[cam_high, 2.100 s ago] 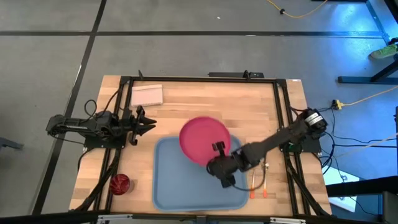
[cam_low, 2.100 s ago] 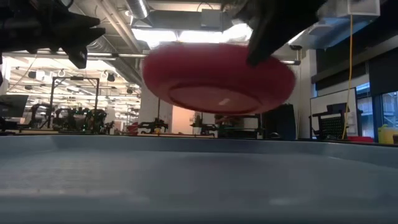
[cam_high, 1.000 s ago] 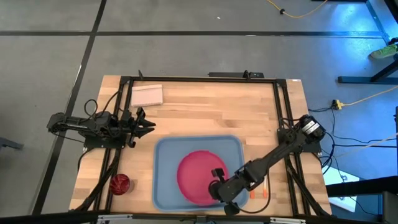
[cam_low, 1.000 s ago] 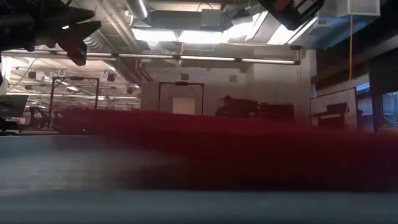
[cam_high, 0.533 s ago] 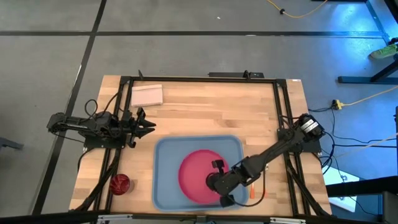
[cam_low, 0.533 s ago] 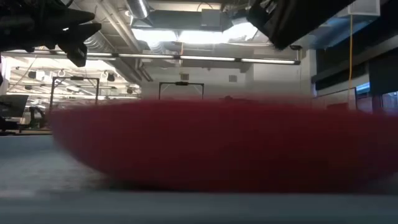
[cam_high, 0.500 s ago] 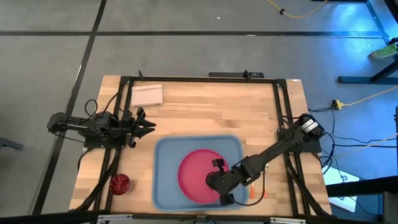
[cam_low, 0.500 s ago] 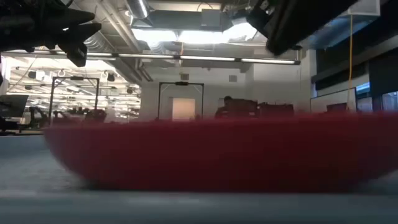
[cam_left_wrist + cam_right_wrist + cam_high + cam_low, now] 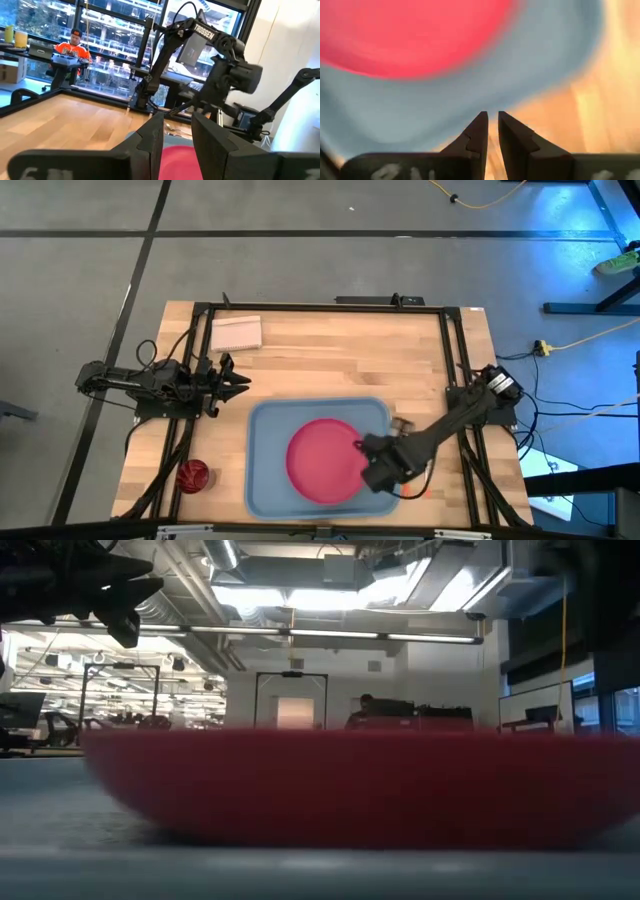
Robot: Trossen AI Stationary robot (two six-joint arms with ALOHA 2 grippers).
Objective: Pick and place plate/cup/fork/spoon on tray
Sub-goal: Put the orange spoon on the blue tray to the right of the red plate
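The pink-red plate lies flat on the floor of the light-blue tray. It fills the low view and shows in the right wrist view. My right gripper hangs over the tray's right rim, beside the plate and apart from it; its fingers stand a narrow gap apart and hold nothing. My left gripper waits open at the table's left, above the wood. The dark red cup stands on the table, left of the tray. The fork and spoon lie right of the tray, mostly hidden under my right arm; parts of both orange handles show.
A pale flat pad lies at the far left of the table. A black frame rail runs around the table. Bare wood lies beyond the tray's far rim.
My right gripper has drawn off the plate's near right rim and gone toward the table's right edge, to the tray's right rim. The plate stays lying in the tray, clear of the gripper.
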